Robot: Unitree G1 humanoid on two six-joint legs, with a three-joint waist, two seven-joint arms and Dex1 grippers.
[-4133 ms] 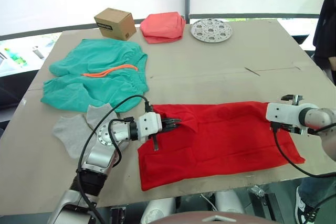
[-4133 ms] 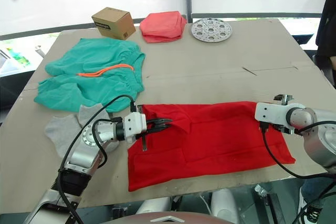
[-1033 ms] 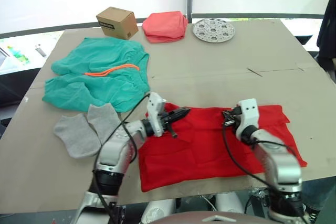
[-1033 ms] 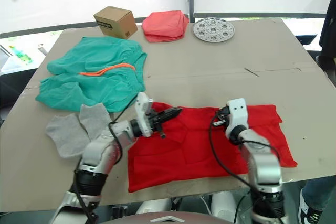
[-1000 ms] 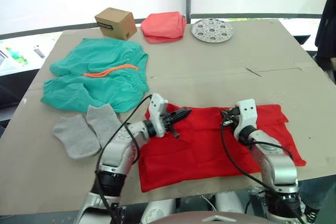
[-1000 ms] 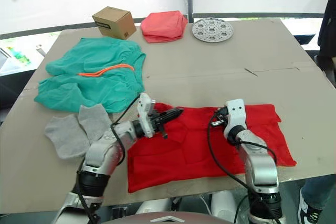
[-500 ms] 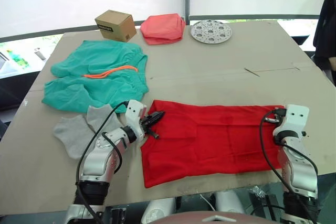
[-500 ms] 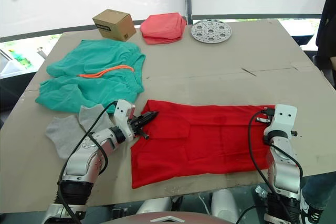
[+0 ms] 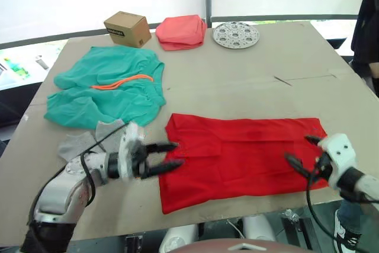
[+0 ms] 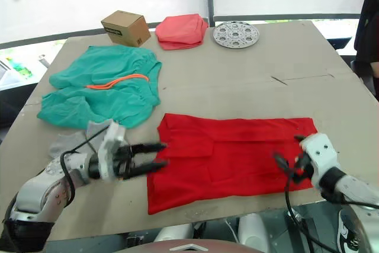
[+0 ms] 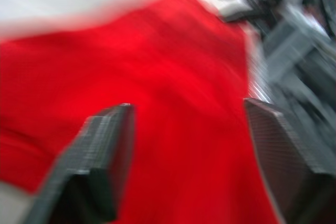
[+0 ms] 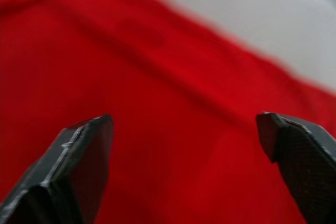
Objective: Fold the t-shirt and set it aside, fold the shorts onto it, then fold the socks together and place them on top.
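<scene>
The red t-shirt (image 9: 243, 152) lies flat as a long folded rectangle near the table's front edge. My left gripper (image 9: 176, 154) is open at the shirt's left end, its fingertips over the red edge and nothing between them. At the shirt's right end my right gripper (image 9: 299, 149) is open too, over the cloth. Both wrist views look down on red fabric (image 12: 173, 103) between spread fingers (image 11: 105, 156). The teal shorts (image 9: 106, 90) with an orange drawstring lie spread at the left. The grey socks (image 9: 77, 143) lie just in front of them, partly hidden behind my left arm.
Along the far edge stand a cardboard box (image 9: 126, 28), a folded salmon-pink cloth (image 9: 180, 31) and a round perforated metal plate (image 9: 235, 34). A person in dark clothes (image 9: 367, 22) stands at the table's right side. The table's front edge (image 9: 237, 208) runs just below the shirt.
The left gripper has gone from shut to open and let go of the t-shirt. The left arm drew back leftward and the right one nearer the front edge. The shirt rests flat.
</scene>
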